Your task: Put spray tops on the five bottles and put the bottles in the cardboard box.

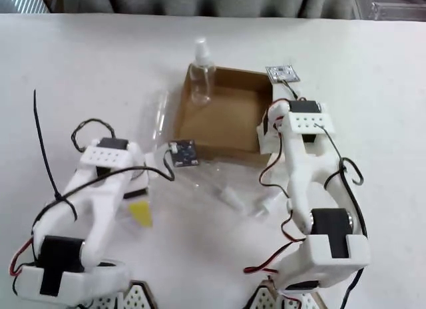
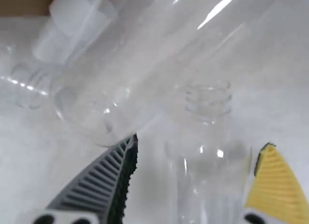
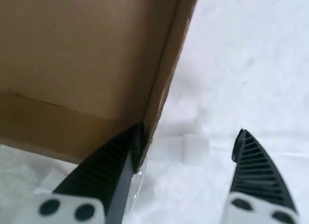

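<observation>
Open-jawed, the left gripper (image 2: 200, 142) brackets a clear plastic bottle with a bare threaded neck (image 2: 208, 137). The yellow finger sits at its side and a gap shows on the ribbed grey finger's side, so nothing is pinched yet. A second clear uncapped bottle (image 2: 145, 60) lies slantwise just beyond it.

The step in hand appears to be securing this bottle for capping. It would go best with the fingers closing squarely on the body, well below the threads. That leaves the neck free for a top and keeps the slick plastic from squirting out sideways against its neighbour.

The right gripper (image 3: 186, 161) is also released. It straddles a corner of the brown cardboard box (image 1: 219, 151) with one black finger against the wall. A small white spray top (image 3: 195, 149) lies on the white table (image 1: 86, 62) between its fingers, and it could probably be picked up from there if the finger first clears the cardboard.

Inside the box, one clear bottle fitted with a white spray top (image 1: 202, 79) stands upright in the far left corner. Another uncapped bottle (image 1: 160, 116) lies outside, beside the box's left wall.
</observation>
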`<state>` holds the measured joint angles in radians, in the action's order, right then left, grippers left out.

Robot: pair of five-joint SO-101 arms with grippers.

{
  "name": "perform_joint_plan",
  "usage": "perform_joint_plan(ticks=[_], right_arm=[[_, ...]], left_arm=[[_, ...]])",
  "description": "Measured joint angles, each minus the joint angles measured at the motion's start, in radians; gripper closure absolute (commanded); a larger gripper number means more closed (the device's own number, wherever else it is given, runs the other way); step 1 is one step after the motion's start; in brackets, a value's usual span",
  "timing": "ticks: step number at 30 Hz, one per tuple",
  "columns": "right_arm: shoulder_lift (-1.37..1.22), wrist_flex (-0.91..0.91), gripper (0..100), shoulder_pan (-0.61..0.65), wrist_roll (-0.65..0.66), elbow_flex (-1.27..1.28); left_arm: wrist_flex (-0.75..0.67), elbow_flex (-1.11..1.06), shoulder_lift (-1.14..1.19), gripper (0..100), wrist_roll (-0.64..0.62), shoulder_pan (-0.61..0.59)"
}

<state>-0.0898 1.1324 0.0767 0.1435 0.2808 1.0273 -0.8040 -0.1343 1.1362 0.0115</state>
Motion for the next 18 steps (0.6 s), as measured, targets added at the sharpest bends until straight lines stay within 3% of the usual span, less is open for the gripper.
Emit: perform_joint_plan(ticks=[5, 11, 18], right_arm=[[0.0, -0.002, 72.6, 0.0, 0.0, 0.0], [0.0, -0.002, 72.6, 0.0, 0.0, 0.0], [0.0, -0.002, 72.6, 0.0, 0.0, 0.0]], left_arm=[[-0.003, 0.0, 0.006, 65, 0.002, 0.0], [-0.003, 0.0, 0.009, 91, 0.005, 0.003], [-0.003, 0.0, 0.009, 90, 0.005, 0.0]])
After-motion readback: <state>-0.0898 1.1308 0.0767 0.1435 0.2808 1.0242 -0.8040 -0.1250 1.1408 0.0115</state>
